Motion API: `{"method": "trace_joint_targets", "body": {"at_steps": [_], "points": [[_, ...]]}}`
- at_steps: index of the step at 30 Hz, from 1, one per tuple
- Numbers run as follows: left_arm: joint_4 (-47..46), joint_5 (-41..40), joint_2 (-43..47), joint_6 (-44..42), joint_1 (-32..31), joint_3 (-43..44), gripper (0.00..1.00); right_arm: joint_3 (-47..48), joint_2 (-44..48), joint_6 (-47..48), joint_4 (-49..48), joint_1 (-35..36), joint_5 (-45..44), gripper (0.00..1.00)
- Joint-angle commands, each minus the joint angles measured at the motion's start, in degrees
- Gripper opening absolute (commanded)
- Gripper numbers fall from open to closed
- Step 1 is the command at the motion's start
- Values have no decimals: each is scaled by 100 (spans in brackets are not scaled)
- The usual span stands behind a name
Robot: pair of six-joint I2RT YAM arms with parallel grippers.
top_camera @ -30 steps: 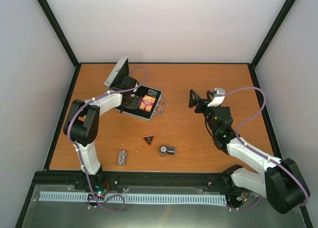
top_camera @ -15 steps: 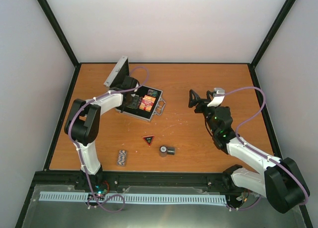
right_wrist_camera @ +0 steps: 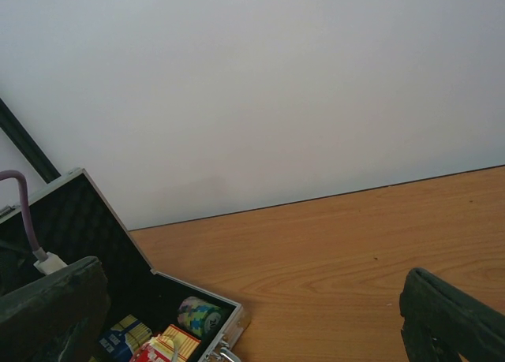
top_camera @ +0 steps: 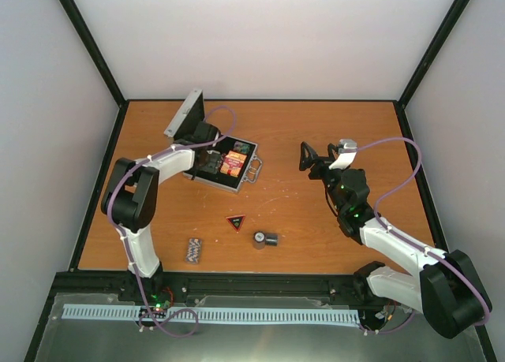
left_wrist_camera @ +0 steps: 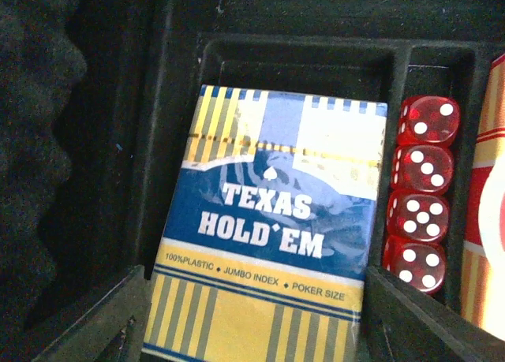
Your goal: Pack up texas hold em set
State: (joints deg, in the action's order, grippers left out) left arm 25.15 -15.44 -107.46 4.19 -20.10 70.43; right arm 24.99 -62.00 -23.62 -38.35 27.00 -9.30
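Note:
The silver case (top_camera: pixel 246 178) lies open at the table's back left, its lid (top_camera: pixel 184 115) raised. My left gripper (top_camera: pixel 207 164) is down inside it. In the left wrist view its fingers (left_wrist_camera: pixel 110 322) are on both sides of a blue and yellow card box (left_wrist_camera: pixel 276 220) that rests in a black compartment. A row of red dice (left_wrist_camera: pixel 420 192) lies to its right, then a red card box (left_wrist_camera: pixel 489 220). My right gripper (top_camera: pixel 312 158) is open and empty, raised above the table right of the case. A red-edged black triangle (top_camera: pixel 236 222), round buttons (top_camera: pixel 264 239) and striped chips (top_camera: pixel 193 250) lie on the table.
The right wrist view shows the case (right_wrist_camera: pixel 237 322) at lower left with a roll of chips (right_wrist_camera: pixel 197 315) inside. The wooden table (top_camera: pixel 316 212) has black rails along its edges and white walls behind.

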Motion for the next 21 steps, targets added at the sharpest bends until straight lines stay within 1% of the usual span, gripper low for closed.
{"method": "trace_joint_targets", "body": {"at_steps": [1,6,12,15,21], "points": [[105,-212,347,131,85,-180,75,144,-39,-7,-24,-57,33,100],[-87,337,804,231,78,-433,79,164,-49,-3,-6,-55,42,100],[-228,934,1224,435,81,-800,78,167,-56,-11,3,-55,52,100],[-324,1091,1234,468,84,-941,75,171,-58,-11,3,-55,56,100],[-448,1053,977,497,85,-949,73,172,-58,-11,13,-55,60,100]]}}
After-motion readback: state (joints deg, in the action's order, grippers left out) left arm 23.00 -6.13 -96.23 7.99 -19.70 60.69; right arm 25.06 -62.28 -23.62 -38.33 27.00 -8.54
